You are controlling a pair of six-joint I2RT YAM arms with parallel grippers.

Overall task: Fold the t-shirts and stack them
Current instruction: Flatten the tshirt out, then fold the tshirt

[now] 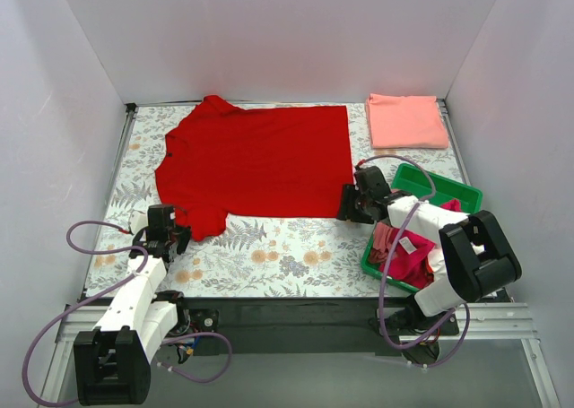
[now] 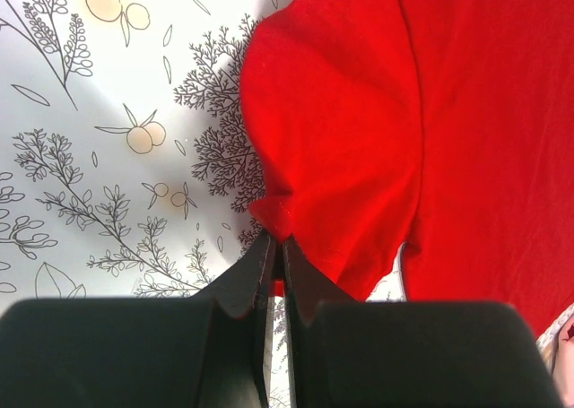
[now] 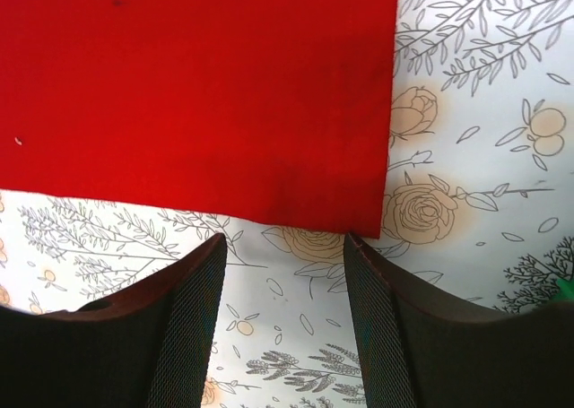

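A bright red t-shirt [image 1: 256,161] lies spread flat on the floral table cover. My left gripper [image 1: 179,238] is shut on the hem of the shirt's near left sleeve [image 2: 332,157]; cloth shows between the closed jaws [image 2: 279,247]. My right gripper [image 1: 348,212] is open and empty, its tips just short of the shirt's near right corner [image 3: 359,202]. A folded salmon-pink t-shirt [image 1: 407,121] lies at the far right. Magenta, pink and white shirts [image 1: 408,251] are piled in the green bin.
The green plastic bin [image 1: 439,188] stands at the right edge under my right arm. White walls enclose the table on three sides. The floral cover [image 1: 278,251] shows bare along the near edge between the arms.
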